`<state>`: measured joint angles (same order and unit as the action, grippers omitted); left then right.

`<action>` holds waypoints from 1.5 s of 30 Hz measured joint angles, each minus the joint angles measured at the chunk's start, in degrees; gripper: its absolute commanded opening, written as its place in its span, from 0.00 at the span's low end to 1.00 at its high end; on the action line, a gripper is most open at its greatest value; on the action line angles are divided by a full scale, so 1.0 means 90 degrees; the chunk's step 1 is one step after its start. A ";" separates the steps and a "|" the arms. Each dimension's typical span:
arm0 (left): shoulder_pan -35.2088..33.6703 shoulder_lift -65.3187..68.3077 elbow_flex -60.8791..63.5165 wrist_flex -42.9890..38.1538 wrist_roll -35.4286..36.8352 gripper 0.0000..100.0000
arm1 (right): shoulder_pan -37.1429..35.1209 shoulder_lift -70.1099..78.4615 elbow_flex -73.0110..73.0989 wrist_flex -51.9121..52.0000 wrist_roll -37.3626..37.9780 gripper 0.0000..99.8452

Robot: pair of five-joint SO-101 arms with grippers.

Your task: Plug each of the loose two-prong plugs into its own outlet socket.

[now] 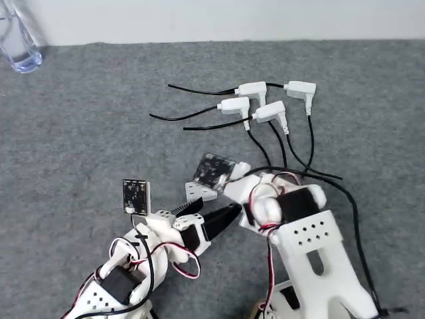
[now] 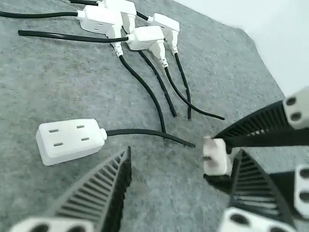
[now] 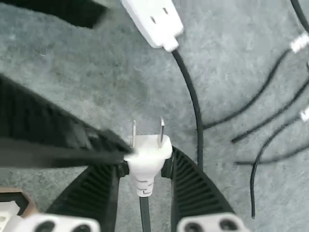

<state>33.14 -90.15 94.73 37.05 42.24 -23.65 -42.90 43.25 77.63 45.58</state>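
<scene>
One two-prong plug (image 3: 146,153) is pinched in the right gripper (image 3: 144,166), prongs facing the white outlet block (image 3: 152,19) nearby, beside which the left gripper (image 1: 211,211) seems spread; insertion is in hand, needing prongs aligned with slots.

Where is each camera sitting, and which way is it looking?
High view: above the table, looking down on left arm, right arm, joined plugs.
Left wrist view: on left arm, looking past open left tool at outlet socket.
Right wrist view: on right arm, looking along right tool gripping the plug.
Both wrist views share outlet socket and plug.
</scene>
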 measured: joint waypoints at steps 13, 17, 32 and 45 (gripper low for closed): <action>-0.0020 0.0000 0.0000 0.0000 0.0000 0.32 | -0.0313 -0.0049 -0.0186 0.0274 -0.0225 0.01; -0.0020 0.0000 0.0000 0.0000 0.0000 0.32 | -0.0322 -0.0049 -0.0567 0.0537 -0.0303 0.01; 0.0029 -0.0068 -0.0029 -0.0127 0.0029 0.32 | -0.0274 -0.0049 -0.1426 0.1553 -0.0567 0.01; -0.0010 -0.0068 -0.0039 -0.0127 0.0039 0.32 | -0.0557 -0.0869 -0.1748 0.2090 -0.0606 0.01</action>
<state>33.05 -90.77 94.37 35.91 42.59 -28.66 -50.73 27.52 96.44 40.13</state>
